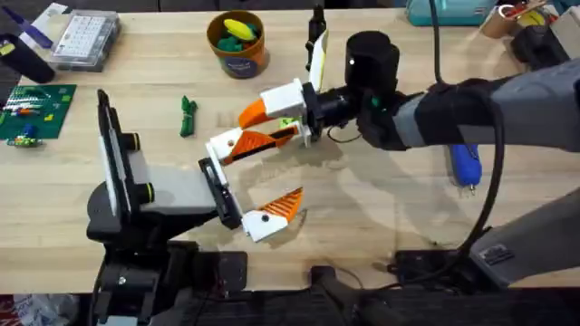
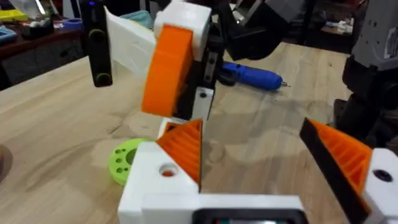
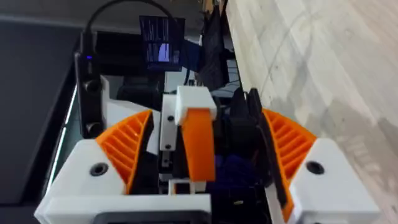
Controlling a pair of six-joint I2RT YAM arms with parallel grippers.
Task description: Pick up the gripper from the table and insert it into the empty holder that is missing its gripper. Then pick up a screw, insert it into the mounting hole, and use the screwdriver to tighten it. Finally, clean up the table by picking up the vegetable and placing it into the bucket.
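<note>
My right gripper is open and holds nothing, raised off the table. My left gripper stands wide open just in front of it, holding nothing. The dark-green vegetable lies on the table to the left. At the back stands the orange bucket with coloured toys inside. The blue screwdriver lies at the right. I cannot make out the holder or a screw.
A clear compartment box and a green circuit board sit at the far left. A green disc lies on the table by my left fingers. Black cables run across the right side.
</note>
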